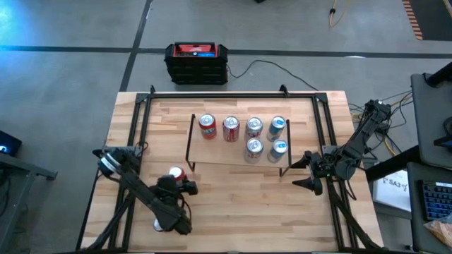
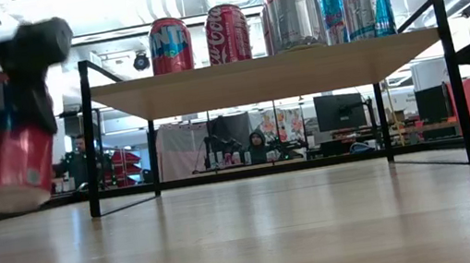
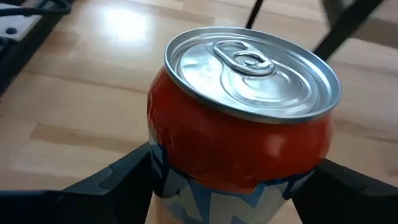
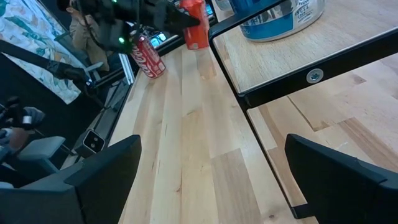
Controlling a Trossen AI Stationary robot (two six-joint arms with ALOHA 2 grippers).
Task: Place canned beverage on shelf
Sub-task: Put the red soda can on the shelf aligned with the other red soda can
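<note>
Your left gripper (image 1: 176,185), half-closed around the red can (image 1: 176,173) at the shelf's (image 1: 236,156) seven o'clock, could clip the shelf's edge while lifting.

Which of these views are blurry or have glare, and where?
Low view: the red can in the left gripper is close to the lens and out of focus, while the shelf and its cans look sharp. Left wrist view: the table behind the can is soft, with a bright glare patch. High view: glare on the floor at the top left, but in focus.
</note>
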